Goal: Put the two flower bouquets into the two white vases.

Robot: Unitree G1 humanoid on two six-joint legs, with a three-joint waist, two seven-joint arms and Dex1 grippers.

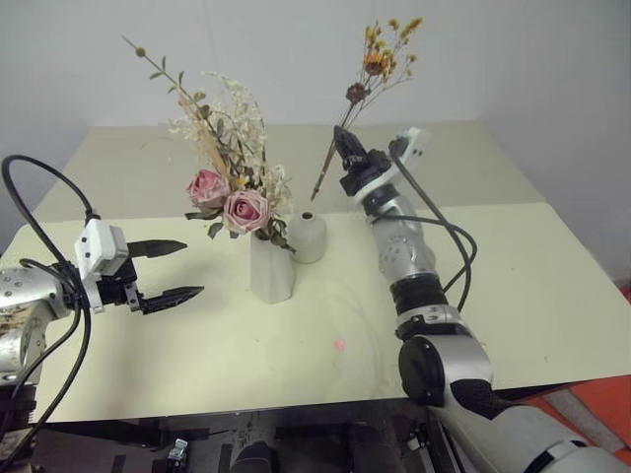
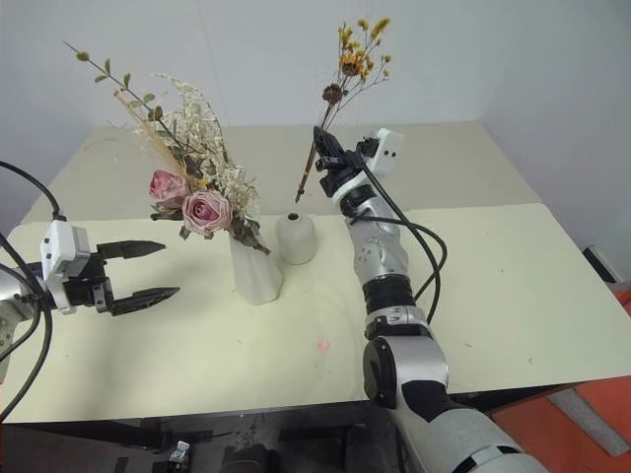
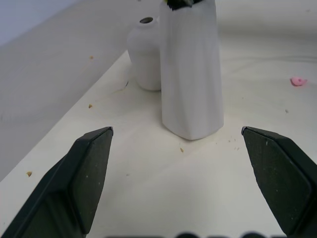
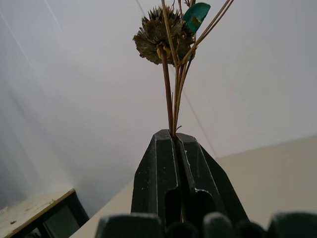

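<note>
Head views, key relation: we see the short vase (image 1: 308, 237) on the tabletop (image 1: 552, 286), its narrow mouth facing up. The lower tip of the orange-yellow sprig (image 1: 379, 71) hangs above and just toward 1 o'clock of that mouth, well clear of it.
Head views, sprig axis: long and thin, leaning, flower head toward 1 o'clock, cut end toward 7 o'clock.
Head views, nearer arm: the right one; we judge the stem tip must come down over the mouth and stand more upright to enter.
Head views, other bouquet: the rose bunch (image 1: 229, 187) already stands in the tall vase (image 1: 271, 268), just at 8 o'clock of the short one.
Head views, left tool (image 1: 171, 269): spread wide, holding nothing, at 9 o'clock of the tall vase and apart from it.
Left wrist view: both black fingers (image 3: 84, 178) stand wide apart, with both vases beyond them.
Right wrist view: the right tool (image 4: 177, 141) is clenched on the sprig's thin stems, which rise straight out from between the fingers.
</note>
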